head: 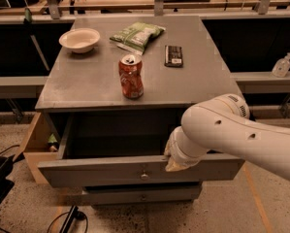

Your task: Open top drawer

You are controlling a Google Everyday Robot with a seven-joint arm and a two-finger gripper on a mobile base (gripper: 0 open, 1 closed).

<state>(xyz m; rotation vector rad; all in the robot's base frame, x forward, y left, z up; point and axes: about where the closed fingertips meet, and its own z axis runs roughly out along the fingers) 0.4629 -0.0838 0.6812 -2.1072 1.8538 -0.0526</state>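
Observation:
The top drawer (110,171) is a wide grey front with a small round metal knob (144,175) at its centre. It stands pulled out from the grey cabinet (86,89), and its dark inside shows behind the front. My white arm comes in from the right and ends at the drawer's upper edge. The gripper (175,160) sits at that edge, just right of the knob, mostly hidden behind the wrist. A narrower grey drawer front (139,194) lies closed below.
On the cabinet top stand a red soda can (131,76), a white bowl (79,39), a green chip bag (136,35) and a dark bar (173,55). A wooden box (35,147) sits on the floor at the left. A clear bottle (282,65) stands on the right ledge.

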